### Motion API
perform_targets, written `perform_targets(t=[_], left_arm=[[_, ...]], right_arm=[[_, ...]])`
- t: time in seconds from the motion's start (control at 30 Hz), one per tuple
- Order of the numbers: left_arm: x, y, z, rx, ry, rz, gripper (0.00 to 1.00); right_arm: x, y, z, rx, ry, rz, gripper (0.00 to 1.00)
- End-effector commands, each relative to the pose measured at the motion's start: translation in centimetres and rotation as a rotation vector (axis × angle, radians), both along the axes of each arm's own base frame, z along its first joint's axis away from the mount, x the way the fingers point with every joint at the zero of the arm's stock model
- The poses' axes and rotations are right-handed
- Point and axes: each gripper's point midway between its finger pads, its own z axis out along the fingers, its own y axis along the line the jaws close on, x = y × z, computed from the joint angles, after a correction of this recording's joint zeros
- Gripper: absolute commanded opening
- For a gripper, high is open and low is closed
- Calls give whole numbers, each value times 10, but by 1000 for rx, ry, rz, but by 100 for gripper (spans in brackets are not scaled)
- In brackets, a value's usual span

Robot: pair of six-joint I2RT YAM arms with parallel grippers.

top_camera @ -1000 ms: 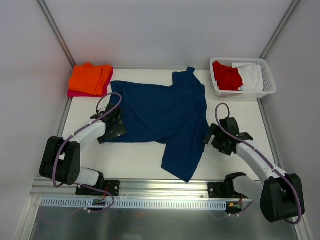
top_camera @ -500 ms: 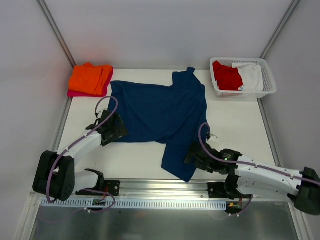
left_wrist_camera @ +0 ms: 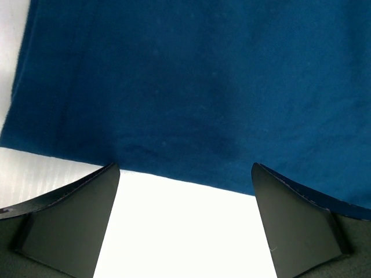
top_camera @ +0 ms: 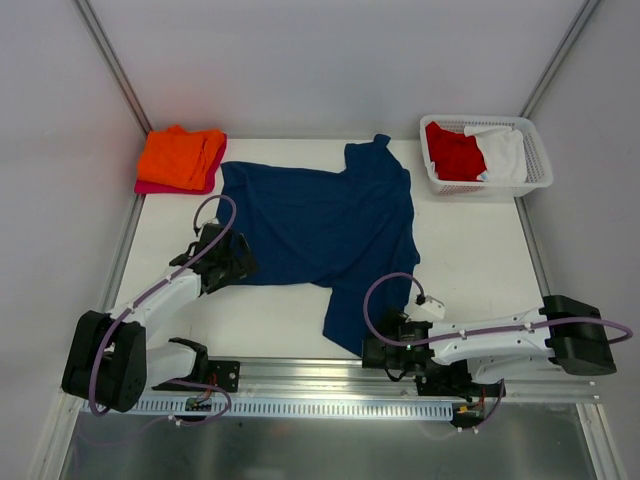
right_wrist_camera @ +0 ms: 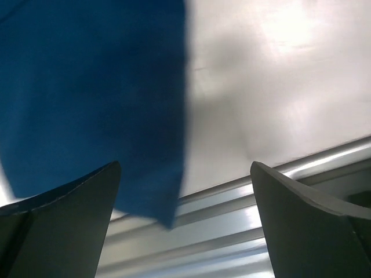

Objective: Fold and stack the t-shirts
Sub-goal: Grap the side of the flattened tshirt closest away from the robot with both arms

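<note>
The left gripper (top_camera: pixel 232 262) is seen wide open and empty at the near hem of the navy blue cloth t-shirt (top_camera: pixel 320 225), which is spread on the white table (top_camera: pixel 470 250). The right gripper (top_camera: pixel 372 352) is likewise open and empty, just beside the shirt's nearest corner. The cloth is judged light and limp, and is best pinched at the hem corners.

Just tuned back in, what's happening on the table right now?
A navy t-shirt lies spread out, unfolded, mid-table. The left pincer is open at the shirt's near-left hem, and the right pincer is open, low by the shirt's nearest corner. Neither holds cloth. An orange t-shirt sits folded on a pink t-shirt at the far left. A red t-shirt and a white t-shirt lie in the basket at the far right.
</note>
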Motion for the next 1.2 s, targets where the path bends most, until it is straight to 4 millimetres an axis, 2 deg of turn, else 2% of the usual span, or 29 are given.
perform_targets(t=[0.0,0.07,0.13,0.2,0.33,0.37,0.53,0.57,0.7,0.77,0.9,0.93,1.0,1.03,1.07,1.17], left_arm=[[3,-6,6,-17,-41,-41,99],[4,-8,7,-18,-50,-47,99],[5,-8,8,-16,-52,-49,99],[4,-9,8,-15,-54,-53,99],[5,-10,8,-7,-59,-56,99],[5,-10,8,-6,-60,-54,99],[5,-9,9,9,-70,-49,99],[6,-9,10,9,-75,-47,99],[5,-10,9,17,-76,-53,99],[5,-11,11,17,-82,-54,99],[4,-11,11,15,-85,-58,99],[3,-11,11,15,-85,-58,99],[3,-10,11,14,-88,-55,99],[3,-11,11,15,-90,-57,99],[3,-11,11,15,-88,-57,99],[4,-11,12,17,-89,-57,99]], right_arm=[[0,-39,-3,-18,-47,-196,99],[-2,-46,-3,-42,-62,-212,99],[-1,-45,-5,-25,-76,-229,100],[0,-36,-7,6,-85,-217,100],[5,-20,2,6,-122,-185,99],[7,-10,9,21,-136,-178,100],[14,22,17,-15,-187,-95,99],[15,34,25,1,-199,-83,100],[17,61,38,8,-221,-26,100],[18,68,38,19,-227,-22,100],[15,57,24,31,-194,-84,99],[14,42,12,5,-186,-95,100],[10,41,-1,63,-151,-132,99],[9,28,-14,42,-142,-141,99],[8,32,-20,72,-128,-142,98],[6,28,-28,38,-113,-147,99]])
